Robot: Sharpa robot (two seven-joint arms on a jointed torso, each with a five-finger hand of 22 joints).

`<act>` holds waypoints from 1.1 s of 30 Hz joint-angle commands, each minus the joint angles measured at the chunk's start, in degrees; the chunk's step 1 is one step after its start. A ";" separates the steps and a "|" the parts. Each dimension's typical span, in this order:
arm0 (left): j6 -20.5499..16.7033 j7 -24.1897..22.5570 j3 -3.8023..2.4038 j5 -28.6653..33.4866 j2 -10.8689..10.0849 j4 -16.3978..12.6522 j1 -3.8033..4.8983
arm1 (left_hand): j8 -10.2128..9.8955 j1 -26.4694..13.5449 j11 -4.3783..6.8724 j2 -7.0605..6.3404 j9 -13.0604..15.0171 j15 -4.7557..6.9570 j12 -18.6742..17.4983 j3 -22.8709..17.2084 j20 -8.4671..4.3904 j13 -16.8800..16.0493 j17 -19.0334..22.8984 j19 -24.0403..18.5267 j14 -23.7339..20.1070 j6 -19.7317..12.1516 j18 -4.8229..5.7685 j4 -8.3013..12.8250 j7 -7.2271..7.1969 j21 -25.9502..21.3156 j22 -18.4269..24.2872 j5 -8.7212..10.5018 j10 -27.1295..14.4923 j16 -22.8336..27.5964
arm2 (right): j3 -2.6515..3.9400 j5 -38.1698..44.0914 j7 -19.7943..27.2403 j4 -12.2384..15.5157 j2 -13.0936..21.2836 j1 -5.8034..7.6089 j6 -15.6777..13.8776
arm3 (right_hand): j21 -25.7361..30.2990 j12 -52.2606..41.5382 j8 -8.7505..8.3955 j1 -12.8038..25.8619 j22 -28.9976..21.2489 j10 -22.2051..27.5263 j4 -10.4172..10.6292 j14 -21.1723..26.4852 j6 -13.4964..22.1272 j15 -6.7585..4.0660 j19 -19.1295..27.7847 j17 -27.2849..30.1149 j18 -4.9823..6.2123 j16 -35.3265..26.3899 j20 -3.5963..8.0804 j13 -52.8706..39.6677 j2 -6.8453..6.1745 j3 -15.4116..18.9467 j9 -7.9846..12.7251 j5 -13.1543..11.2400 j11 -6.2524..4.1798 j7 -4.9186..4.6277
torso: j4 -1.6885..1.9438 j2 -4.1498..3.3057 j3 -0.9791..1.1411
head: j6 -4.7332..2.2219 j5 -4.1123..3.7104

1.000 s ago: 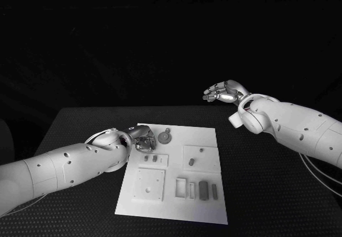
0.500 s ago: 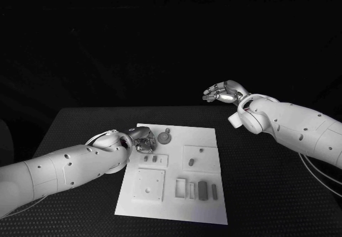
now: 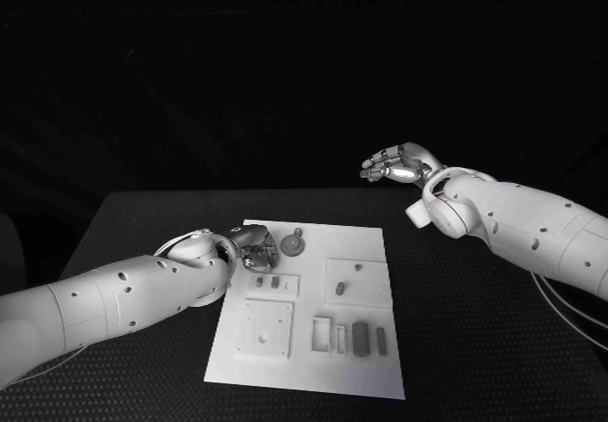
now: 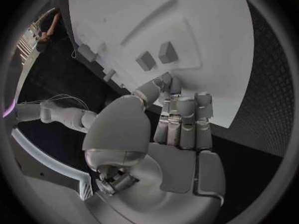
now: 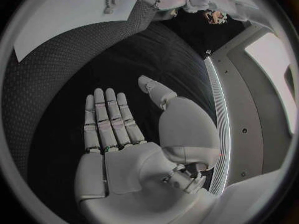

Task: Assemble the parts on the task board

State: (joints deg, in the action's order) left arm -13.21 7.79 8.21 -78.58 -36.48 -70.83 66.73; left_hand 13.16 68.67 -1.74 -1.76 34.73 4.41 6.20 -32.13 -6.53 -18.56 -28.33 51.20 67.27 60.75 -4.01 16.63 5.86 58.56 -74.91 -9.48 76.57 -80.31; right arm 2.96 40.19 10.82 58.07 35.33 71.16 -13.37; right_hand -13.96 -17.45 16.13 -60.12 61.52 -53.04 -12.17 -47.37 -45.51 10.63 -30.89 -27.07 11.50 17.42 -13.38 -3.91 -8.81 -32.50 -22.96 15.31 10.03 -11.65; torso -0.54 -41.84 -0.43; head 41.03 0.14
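Observation:
The white task board (image 3: 361, 242) lies mid-table with grey parts on it. A round part (image 3: 293, 243) sits near its far edge, two small blocks (image 3: 267, 282) lie left of centre, and an oval piece (image 3: 340, 287) is in a square recess. Two open boxes and two grey bars (image 3: 361, 338) lie near the front. My left hand (image 3: 255, 248) is at the board's far left edge, beside the round part. Its fingers (image 4: 181, 119) are bent and side by side, thumb tip against them; whether anything is pinched there is hidden. My right hand (image 3: 395, 164) is raised beyond the board's far right corner, fingers (image 5: 107, 117) stretched out, holding nothing.
A square plate with a hole (image 3: 266, 327) occupies the board's front left. The two small blocks (image 4: 156, 56) lie just past my left fingertips. Black table (image 3: 481, 334) surrounds the board on all sides, with wide room to the right.
The left arm has shifted very slightly at the board's edge. The right hand and the parts stand as before.

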 commanded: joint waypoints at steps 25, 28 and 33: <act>0.73 -0.02 1.20 0.39 -0.38 0.46 -0.51 | -3.75 1.56 -0.28 -1.87 -2.60 -0.03 -1.10 -0.24 -3.37 -0.38 0.61 -0.82 -1.06 -7.26 -0.51 0.04 0.11 0.26 -0.92 0.15 -0.54 0.24 | 0.02 -0.06 0.43 -0.06 0.00 -0.13 0.68 | 0.41 0.24 0.28 0.18 0.11 -0.24 0.07 0.56 0.29 -0.05 0.11 0.08 -0.33 -0.10 -0.10 -0.01 0.24 0.07 0.10 0.16 -0.01 -0.04 | 0.01 -0.03 -0.06 | 0.09 -0.13; 0.52 0.16 1.20 0.39 -0.49 0.46 -0.51 | -3.84 1.73 -0.29 -1.99 -2.70 -0.03 -1.11 -0.22 -3.34 -0.42 0.64 -0.83 -1.07 -7.52 -0.50 0.03 -0.06 0.25 -0.91 0.17 -0.52 0.23 | 0.02 -0.06 0.43 -0.09 0.00 -0.15 0.68 | 0.42 0.24 0.28 0.18 0.12 -0.24 0.07 0.56 0.29 -0.05 0.11 0.09 -0.33 -0.10 -0.10 -0.01 0.23 0.07 0.10 0.16 -0.01 -0.05 | 0.02 -0.01 -0.08 | 0.12 -0.15; 0.25 0.26 1.20 0.39 -0.64 0.56 -0.51 | -4.03 1.87 -0.12 -2.13 -2.96 0.13 -0.91 -0.07 -3.39 -0.67 0.67 -0.68 -0.89 -8.19 -0.51 0.01 -0.41 0.29 -0.88 0.17 -0.07 0.09 | 0.02 -0.06 0.41 -0.13 0.03 -0.18 0.68 | 0.44 0.25 0.28 0.18 0.13 -0.24 0.06 0.57 0.30 -0.05 0.11 0.09 -0.33 -0.10 -0.11 -0.01 0.23 0.07 0.11 0.16 -0.01 -0.05 | 0.00 -0.02 -0.08 | 0.16 -0.20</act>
State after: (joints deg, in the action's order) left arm -14.12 7.43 9.08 -78.31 -37.03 -70.48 66.66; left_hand 9.29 70.25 -1.83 -3.49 31.80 4.49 5.32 -32.12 -6.75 -19.14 -27.72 50.55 66.31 52.80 -3.92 16.61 5.41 58.56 -74.94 -9.48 76.22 -80.31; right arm 2.96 40.18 10.82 57.93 35.34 71.02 -13.35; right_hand -13.74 -17.45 16.13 -60.12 61.56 -53.04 -12.17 -47.17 -45.52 10.43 -30.89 -27.03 11.50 17.42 -13.38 -3.91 -8.81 -32.50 -22.91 15.31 10.03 -11.65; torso -0.54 -41.85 -0.51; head 41.20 -0.04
